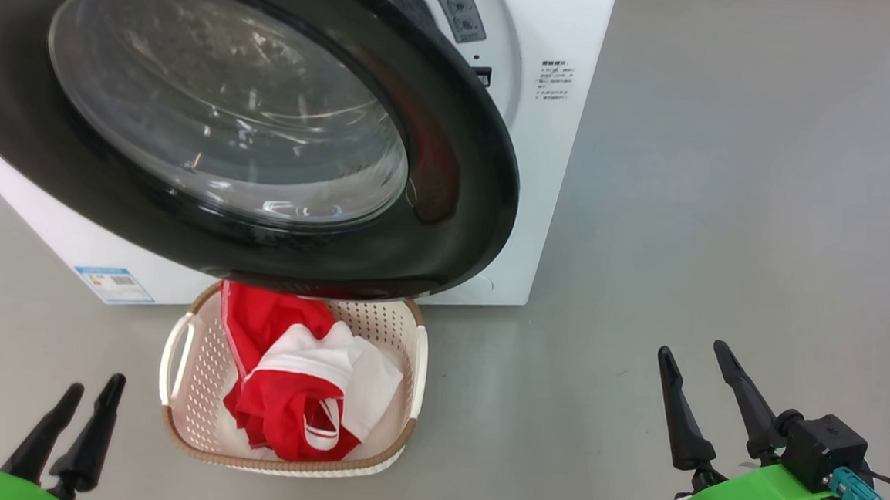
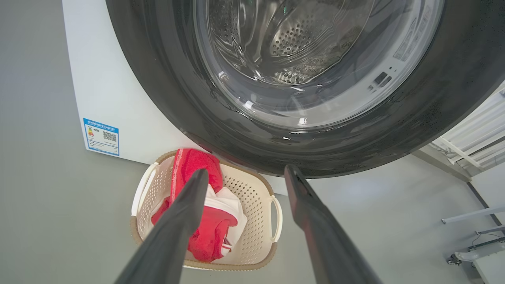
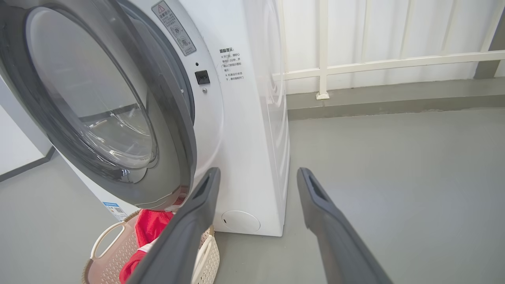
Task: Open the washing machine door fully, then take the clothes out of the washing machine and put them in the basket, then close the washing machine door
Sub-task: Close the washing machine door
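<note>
Your left end effector [image 1: 95,385] stands wide and empty, near the left side of the basket [image 1: 202,374], where the red clothes [image 1: 281,402] lie heaped. Your right end effector [image 1: 692,350] is also wide and empty, well apart from the basket on its right. The door [image 1: 469,166] hangs open over the basket's back rim, swung out from the washer [image 1: 555,210].
</note>
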